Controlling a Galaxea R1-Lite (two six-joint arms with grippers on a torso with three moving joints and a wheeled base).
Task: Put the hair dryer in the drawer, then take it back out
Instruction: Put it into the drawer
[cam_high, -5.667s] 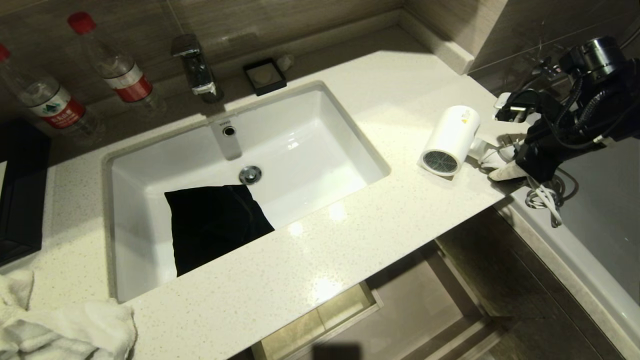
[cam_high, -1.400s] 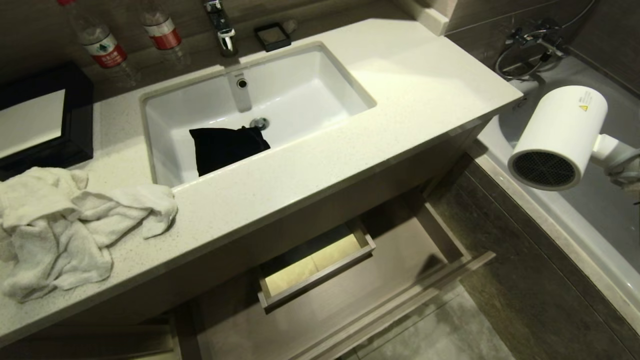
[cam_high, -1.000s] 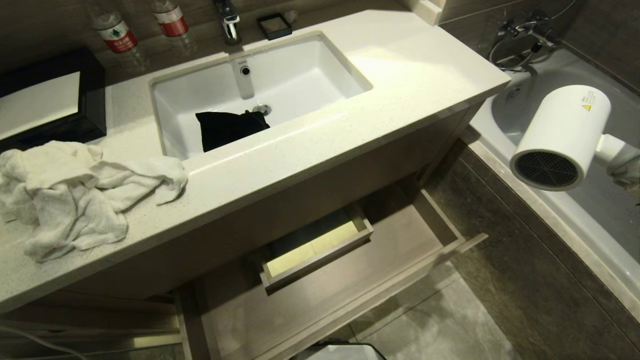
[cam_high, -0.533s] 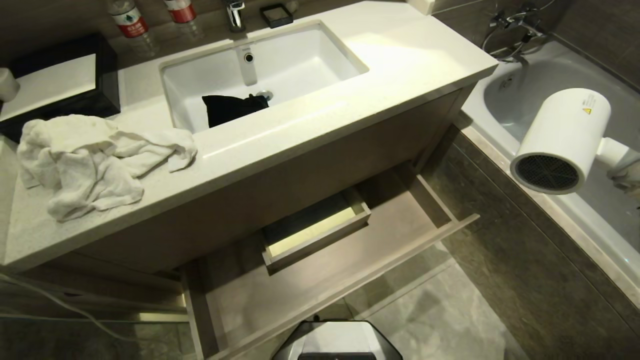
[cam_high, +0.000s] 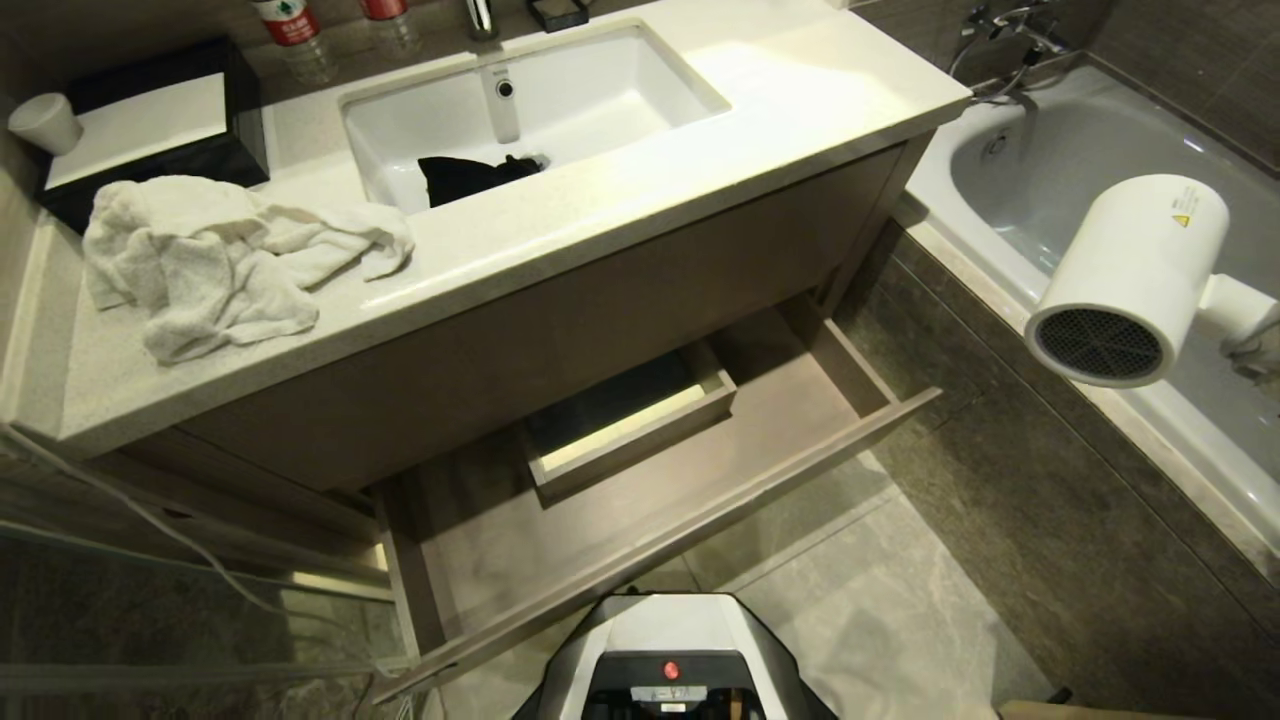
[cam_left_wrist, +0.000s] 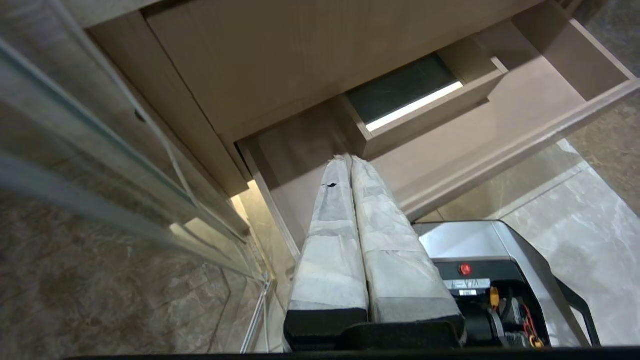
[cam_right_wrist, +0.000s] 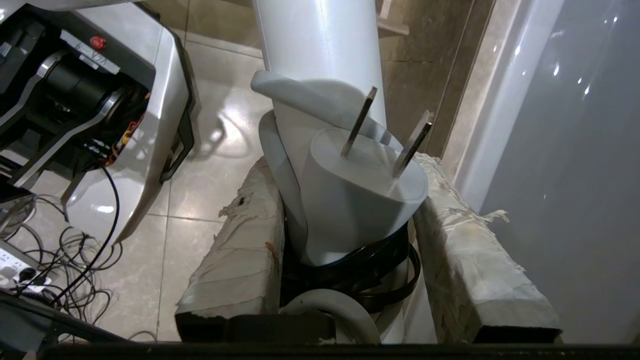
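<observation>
Head view: the hair dryer (cam_high: 1130, 280) hangs in mid-air at the right of the scene, above the edge of the bathtub (cam_high: 1040, 180) and well apart from the drawer (cam_high: 660, 500). Its dark mesh grille faces forward and down; a yellow sticker sits on the upper barrel. The drawer stands pulled out below the vanity desk (cam_high: 620, 220), with the boxed cut-out (cam_high: 630, 420) inside it near the back. On the desk lie a crumpled white towel (cam_high: 220, 260) and a black tray (cam_high: 150, 130); a dark cloth (cam_high: 465, 178) lies in the sink (cam_high: 600, 90). The robot's base (cam_high: 680, 660) shows at the lower edge.

Right wrist view: the right pincer (cam_right_wrist: 350, 200) is clamped on the hair dryer's handle, with the white plug (cam_right_wrist: 365, 190) and its two metal prongs wedged between the padded fingers (cam_right_wrist: 240, 250), prongs pointing outward. A dark strap loops around the bundle below the plug. The white barrel extends away past the fingertips.

Left wrist view: the left pincer (cam_left_wrist: 350, 165) has its two wrapped fingers pressed together, empty, poised over the left front part of the drawer, the cut-out just beyond its tips.
</observation>
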